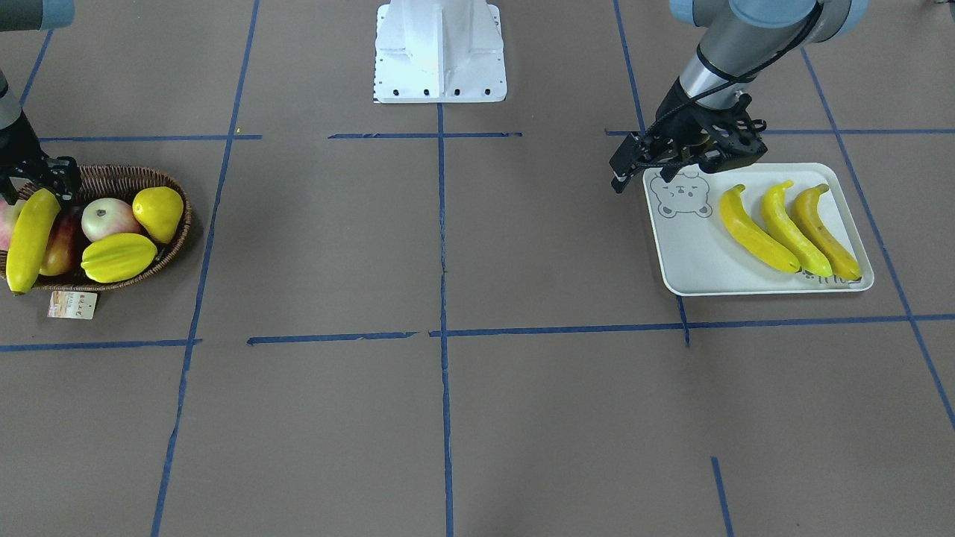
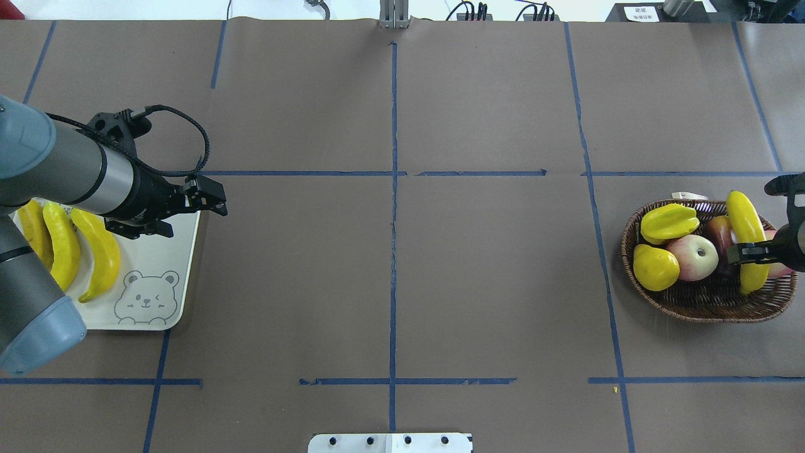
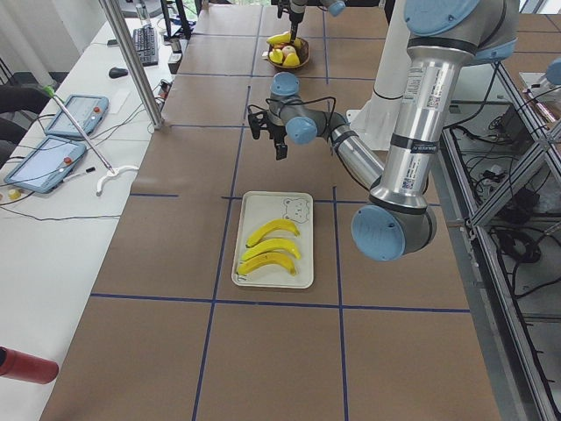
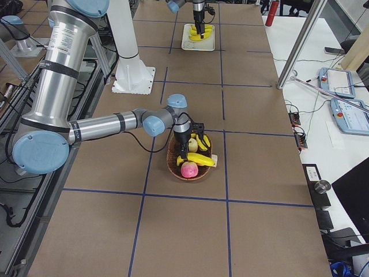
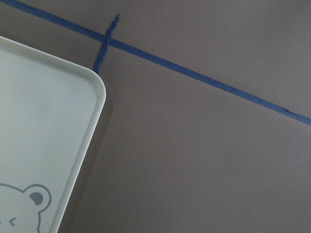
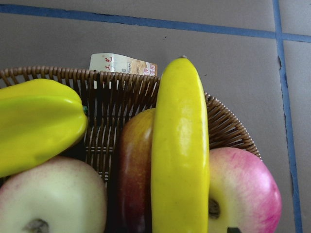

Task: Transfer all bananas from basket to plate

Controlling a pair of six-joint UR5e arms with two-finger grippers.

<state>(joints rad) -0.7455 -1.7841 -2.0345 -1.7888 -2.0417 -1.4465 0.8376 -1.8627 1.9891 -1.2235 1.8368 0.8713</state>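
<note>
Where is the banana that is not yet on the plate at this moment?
In the overhead view the banana lies in the basket on the right side, on top of the apples, with the right tool at its middle.

The brown counter (image 2: 490,283) is gridded with blue tape (image 2: 394,251); a white side table (image 3: 44,254) is set alongside.

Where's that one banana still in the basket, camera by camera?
Front-facing: banana far left, middle height.
Overhead: far right, middle.
Exterior left: top centre, tiny.
Exterior right: centre, lying crosswise.
Left wrist: not shown.
Right wrist: centre, close-up.
Landmark: the wicker basket under it.
</note>
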